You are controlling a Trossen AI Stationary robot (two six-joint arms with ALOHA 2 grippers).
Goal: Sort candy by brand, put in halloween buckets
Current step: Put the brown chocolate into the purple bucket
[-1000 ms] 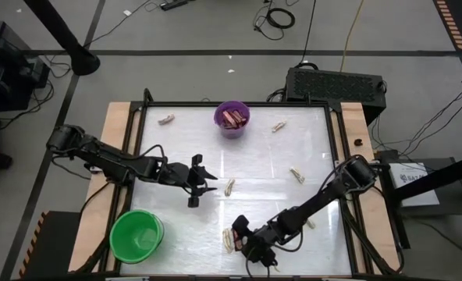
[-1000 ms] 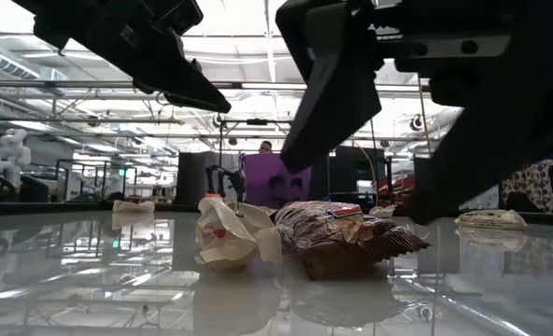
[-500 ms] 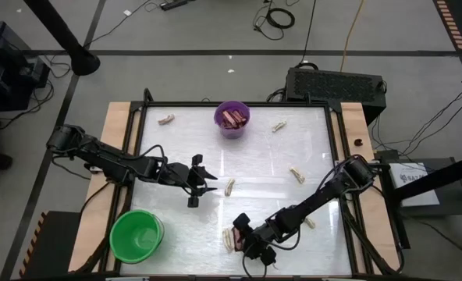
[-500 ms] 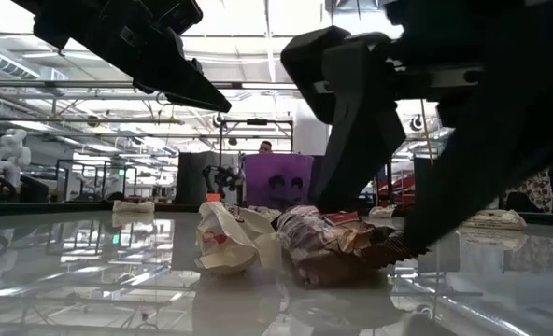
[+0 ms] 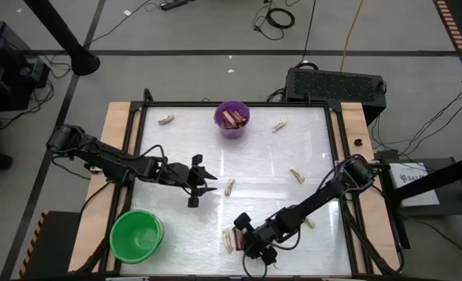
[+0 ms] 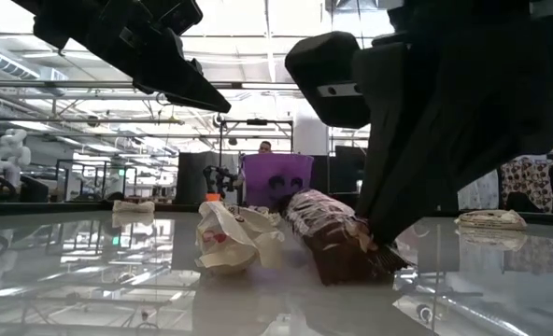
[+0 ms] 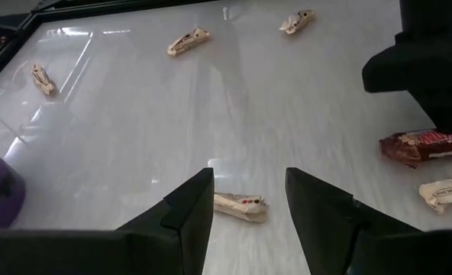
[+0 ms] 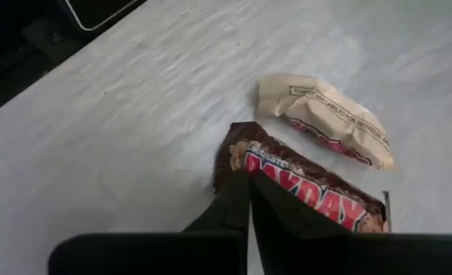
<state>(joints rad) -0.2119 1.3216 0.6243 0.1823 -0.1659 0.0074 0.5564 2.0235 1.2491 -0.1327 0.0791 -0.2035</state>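
Observation:
My right gripper (image 5: 237, 235) is down at the table's near edge, shut on a dark brown candy bar (image 8: 310, 191), also seen in the low view (image 6: 333, 245). A cream candy (image 8: 325, 118) lies right beside the bar. My left gripper (image 5: 193, 181) hovers open over the table's middle, with another cream candy (image 7: 241, 206) on the table just beyond its fingertips. The purple bucket (image 5: 232, 119) stands at the far edge with brown bars inside. The green bucket (image 5: 136, 236) stands at the near left. My right gripper pinches the brown bar between its two closed fingers at one long edge, near an end (image 8: 237, 164). The fingers (image 6: 389, 210) slant down onto it from above. The bar's underside rests on the table.
More cream candies lie scattered on the white tabletop: at the far left (image 5: 166, 119), the far right (image 5: 278, 126), the right middle (image 5: 296, 174) and beside the right arm (image 5: 310, 223). A raised black frame (image 5: 332, 156) borders the table.
My right gripper has shut, its fingers going from wide apart on either side of the brown bar to closed on it. The bar has turned about on the table and crumpled a little. The left arm has kept still.

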